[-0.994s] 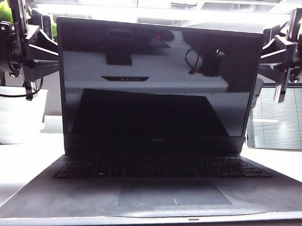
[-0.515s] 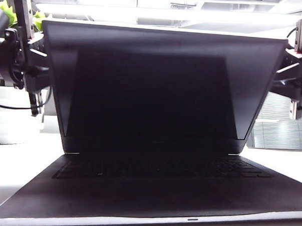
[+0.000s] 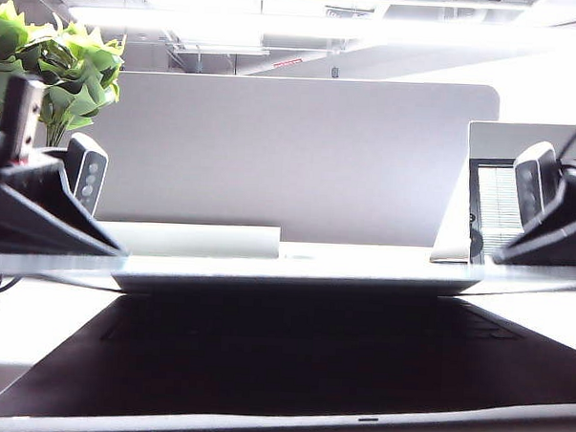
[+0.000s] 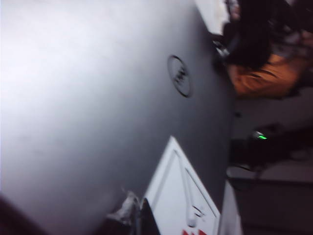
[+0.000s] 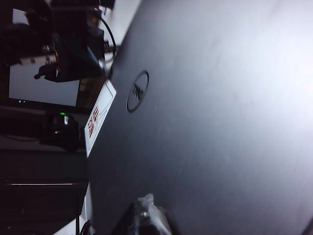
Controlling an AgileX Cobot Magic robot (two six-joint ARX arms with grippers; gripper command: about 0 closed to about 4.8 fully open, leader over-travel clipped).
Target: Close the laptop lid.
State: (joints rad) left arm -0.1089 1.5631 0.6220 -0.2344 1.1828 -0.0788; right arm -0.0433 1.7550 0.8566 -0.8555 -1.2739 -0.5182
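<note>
laptop lid (image 3: 295,274) nearly flat | left gripper (image 3: 39,215), right gripper (image 3: 550,237) on it; jaws unclear

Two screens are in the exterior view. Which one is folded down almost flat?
The laptop lid, between the left gripper and right gripper. The smaller screen behind on the right stands upright.

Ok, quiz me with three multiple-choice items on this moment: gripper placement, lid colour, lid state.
1. The left gripper and right gripper are:
A on the trackpad
B at the laptop lid's two ends
C raised high overhead

2. The lid's outside is:
A red
B green
C silver-grey

3. The lid is:
A upright
B lowered close to the base, gap left
C flat shut

Key:
1 B, the exterior view shows one at each end.
2 C, both wrist views show grey around the Dell logo.
3 B, a dark gap shows beneath its edge.
</note>
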